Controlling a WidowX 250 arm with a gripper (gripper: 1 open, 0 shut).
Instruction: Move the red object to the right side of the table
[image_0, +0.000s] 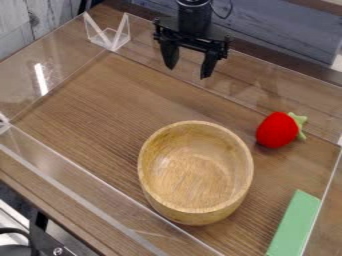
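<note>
Bench: bare wood left of the bowl
Gripper: far side, released, fingers apart, holding nothing
Bowl: near middle
Strawberry: right part, beyond the green block, on the wood
Progress: nothing placed yet; strawberry still outside the bowl

A brown wood-grain tabletop is carrying a round wooden bowl toward the near edge and a red toy strawberry with a green leafy cap to the bowl's upper right. A flat green block is lying near the lower right corner, apart from both, its long side running diagonally.
</note>
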